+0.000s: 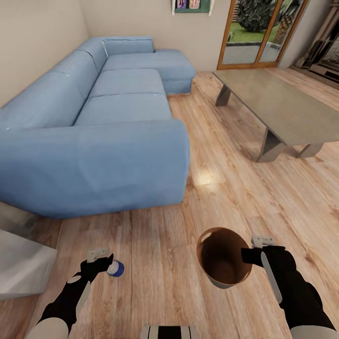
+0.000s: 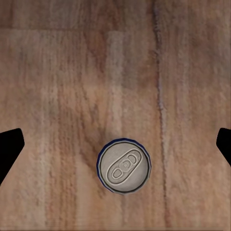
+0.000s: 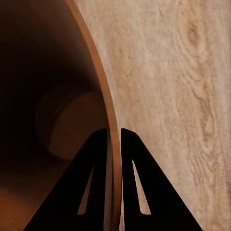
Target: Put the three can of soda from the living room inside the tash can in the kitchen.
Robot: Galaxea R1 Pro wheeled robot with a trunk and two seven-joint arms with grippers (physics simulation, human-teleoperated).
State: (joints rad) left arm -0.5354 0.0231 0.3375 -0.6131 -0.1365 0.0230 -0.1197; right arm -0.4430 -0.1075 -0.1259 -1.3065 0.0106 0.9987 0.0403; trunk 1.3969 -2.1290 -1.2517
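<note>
Beside the long light-blue corner sofa (image 1: 94,136), we hang our left gripper (image 2: 115,144) spread wide over the upright dark blue soda can (image 2: 124,166) on the wood floor (image 1: 226,188), our right gripper (image 3: 114,139) pinching the copper-brown rim of the grey round wastebasket (image 1: 221,256).

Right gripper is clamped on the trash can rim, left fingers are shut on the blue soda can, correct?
Not quite. The left gripper is open: in the left wrist view its fingers stand wide apart, with the blue soda can upright on the wood floor between them, untouched. The right gripper does clamp the trash can rim.
</note>
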